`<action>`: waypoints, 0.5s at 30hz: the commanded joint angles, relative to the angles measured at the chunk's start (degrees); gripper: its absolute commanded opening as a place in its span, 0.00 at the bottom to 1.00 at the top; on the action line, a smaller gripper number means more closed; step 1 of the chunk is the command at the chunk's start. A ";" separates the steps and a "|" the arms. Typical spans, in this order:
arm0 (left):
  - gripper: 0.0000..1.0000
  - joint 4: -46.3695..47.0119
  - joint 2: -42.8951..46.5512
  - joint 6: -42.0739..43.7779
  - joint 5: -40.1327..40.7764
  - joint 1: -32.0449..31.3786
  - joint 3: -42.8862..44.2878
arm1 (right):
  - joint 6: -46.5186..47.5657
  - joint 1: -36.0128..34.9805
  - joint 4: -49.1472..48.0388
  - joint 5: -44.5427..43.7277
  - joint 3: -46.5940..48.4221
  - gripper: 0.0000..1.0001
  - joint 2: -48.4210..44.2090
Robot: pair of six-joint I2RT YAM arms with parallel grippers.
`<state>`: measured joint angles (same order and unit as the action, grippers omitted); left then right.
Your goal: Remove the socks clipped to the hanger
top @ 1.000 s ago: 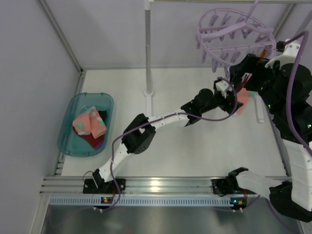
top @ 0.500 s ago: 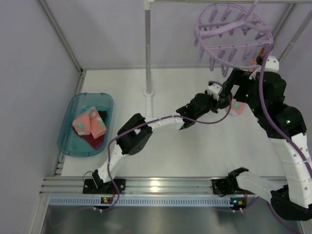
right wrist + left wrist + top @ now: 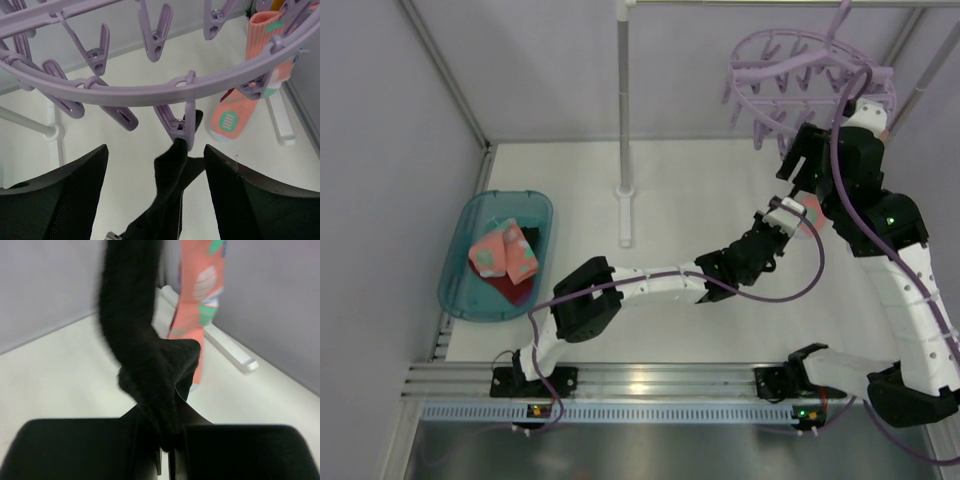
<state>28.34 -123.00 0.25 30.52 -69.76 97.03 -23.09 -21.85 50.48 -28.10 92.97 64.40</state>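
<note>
Tension on the black sock (image 3: 145, 355) is what I'm reading here. My left fingers (image 3: 230, 450) are closed on its lower end, right at the bottom of the left wrist view, and the fabric runs up from them toward 12 o'clock and out of view. I judge the grip sits low so a downward pull would go straight into the clip.

In the right wrist view the sock's top is pinched in one lilac peg (image 3: 180, 127) under the hanger (image 3: 150, 92) ring. My right fingers (image 3: 65, 200) stand apart, one at 8 o'clock and one at 4 o'clock of that peg, touching neither it nor the fabric. That looks like a line-up to squeeze the peg while the left arm draws the sock free, though it could equally be there to steady the ring.

A salmon sock (image 3: 250, 75) hangs clipped at 2 o'clock in that view, just beside the black one.

From the top camera the hanger sits at 1 o'clock, off the surface (image 3: 700, 190). The teal tub (image 3: 455, 280) at 9 o'clock holds loose socks (image 3: 505, 255), so I take it as the drop point, well apart from the hanger.

Risk as I see it: pulling before the peg opens could swing the whole ring.
</note>
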 commanded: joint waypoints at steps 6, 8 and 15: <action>0.00 3.22 -0.66 6.25 18.60 -1.52 2.63 | 1.29 1.80 -2.84 -3.63 4.33 0.63 2.75; 0.00 3.22 -1.10 6.78 19.74 -1.70 2.98 | 1.82 2.95 -3.02 -3.02 4.50 0.59 2.66; 0.00 3.22 -2.33 9.42 23.88 -2.05 4.65 | 3.23 7.25 -3.28 1.98 4.42 0.52 3.36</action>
<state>28.45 -124.57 7.51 50.43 -71.26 98.72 -21.04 -16.69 49.47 -28.95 95.77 67.90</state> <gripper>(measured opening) 0.024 0.525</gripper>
